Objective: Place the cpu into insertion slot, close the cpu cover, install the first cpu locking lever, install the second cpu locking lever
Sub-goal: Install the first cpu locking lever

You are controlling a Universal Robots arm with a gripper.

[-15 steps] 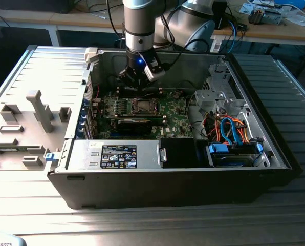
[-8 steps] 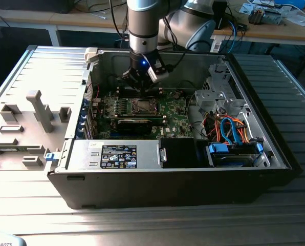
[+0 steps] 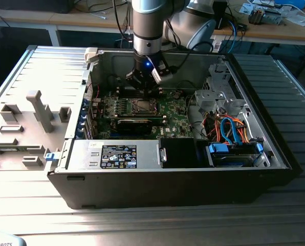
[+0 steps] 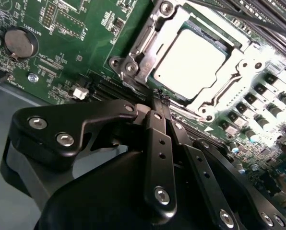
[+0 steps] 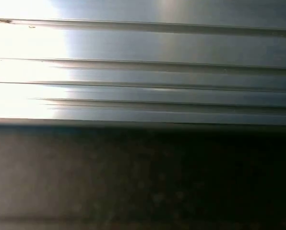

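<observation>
The cpu (image 4: 190,63) is sitting in the slot (image 4: 133,57) on the green board (image 4: 76,43), its silver top showing through the window of the cover (image 4: 220,91), which is lying flat over it. The gripper (image 4: 160,99) is hanging just beside one edge of the cover, its black fingers (image 4: 155,143) pressed together at the tips with nothing seen between them; the tips are hovering at the socket's rim, not over the chip itself. Whether they are touching the metal there, I cannot tell.

In the second wrist view a round coin cell (image 4: 19,42) is lying on the board well apart from the socket.

In the exterior view the arm (image 3: 151,31) is reaching straight down into the open case (image 3: 142,189), its gripper (image 3: 143,88) poised right above the socket (image 3: 142,106), with a long black card (image 3: 137,124) lying just in front of it and a bundle of cables (image 3: 229,130) toward the exterior view's right.

In the first wrist view ribbed grey metal (image 5: 143,72) is facing the lens above a dark band.
</observation>
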